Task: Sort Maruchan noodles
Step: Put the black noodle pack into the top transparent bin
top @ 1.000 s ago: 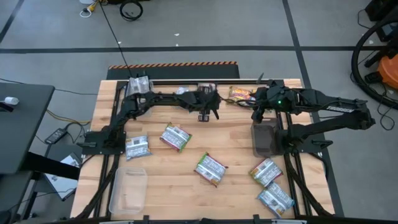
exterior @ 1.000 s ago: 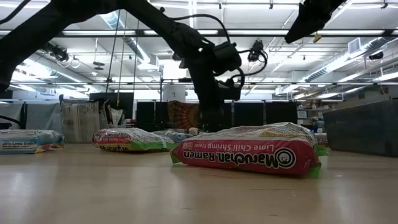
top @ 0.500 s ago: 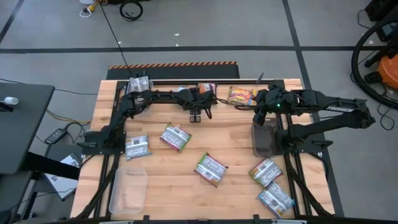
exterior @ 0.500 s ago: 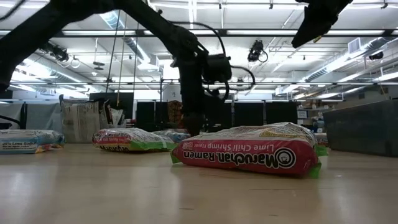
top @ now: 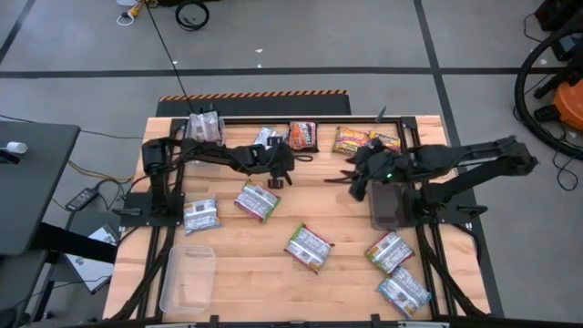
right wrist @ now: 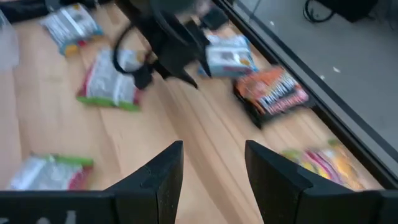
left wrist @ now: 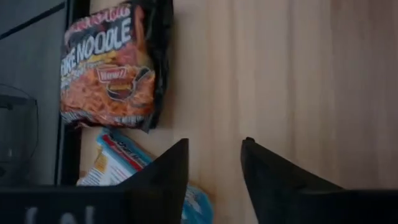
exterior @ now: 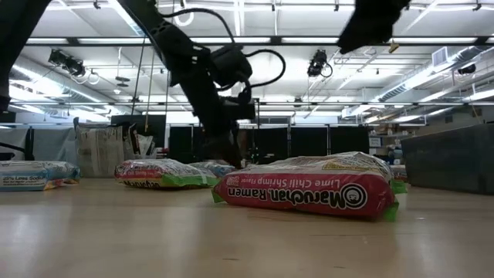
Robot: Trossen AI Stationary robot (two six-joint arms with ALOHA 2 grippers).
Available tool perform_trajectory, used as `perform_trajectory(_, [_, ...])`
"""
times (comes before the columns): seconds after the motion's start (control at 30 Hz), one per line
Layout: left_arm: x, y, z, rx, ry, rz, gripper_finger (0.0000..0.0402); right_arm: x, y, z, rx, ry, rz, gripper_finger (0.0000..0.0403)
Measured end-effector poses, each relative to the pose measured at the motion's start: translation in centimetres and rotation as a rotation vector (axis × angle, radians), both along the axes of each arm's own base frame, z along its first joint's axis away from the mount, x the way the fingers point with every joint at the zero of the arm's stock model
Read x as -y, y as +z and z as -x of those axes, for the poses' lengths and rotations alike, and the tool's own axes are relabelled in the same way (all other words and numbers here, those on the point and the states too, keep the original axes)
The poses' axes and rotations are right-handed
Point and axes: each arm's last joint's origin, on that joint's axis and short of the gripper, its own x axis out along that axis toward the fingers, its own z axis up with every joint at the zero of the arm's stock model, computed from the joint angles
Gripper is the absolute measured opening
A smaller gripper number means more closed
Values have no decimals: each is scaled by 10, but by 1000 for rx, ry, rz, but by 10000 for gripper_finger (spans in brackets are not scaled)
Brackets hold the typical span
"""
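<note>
Maruchan noodle packets lie flat on the wooden table. Along the far edge are a blue-white one (top: 267,137), a dark brown-orange one (top: 303,135) and a yellow-red one (top: 351,139). Farther forward lie green-white packets (top: 257,200) (top: 308,246) and a blue-white one (top: 200,216). My left gripper (top: 278,175) (left wrist: 214,168) hovers open just near-side of the dark packet (left wrist: 112,68), nothing between its fingers. My right gripper (top: 351,179) (right wrist: 211,177) hangs open above the table's middle, right of the left one.
A clear bin (top: 189,278) stands at the near left and a dark bin (top: 390,205) at the right, under my right arm. More packets (top: 389,252) (top: 404,292) lie near right, another (top: 205,126) far left. Bare wood shows between the two grippers.
My left gripper has drawn back from the far edge toward the table's left and a little nearer, uncovering the dark brown-orange packet, which stays lying at the far edge. My right gripper has swung from near the yellow-red packet toward the table's middle.
</note>
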Motion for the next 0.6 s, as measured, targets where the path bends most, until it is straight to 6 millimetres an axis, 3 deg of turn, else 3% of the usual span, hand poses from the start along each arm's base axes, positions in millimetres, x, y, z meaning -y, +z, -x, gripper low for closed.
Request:
perform_trajectory(0.1, [-6, -8, 2, -29, -38, -51, 197, -5, -7, -19, 29, -10, 11, 178])
perform_trajectory(0.3, [-15, -3, -1, -6, -101, -124, 265, -13, -22, -39, 26, -54, -8, 178])
perform_trajectory(0.6, [-33, -19, -8, -31, -212, -224, 273, -15, -33, -50, 1, -77, 13, 178])
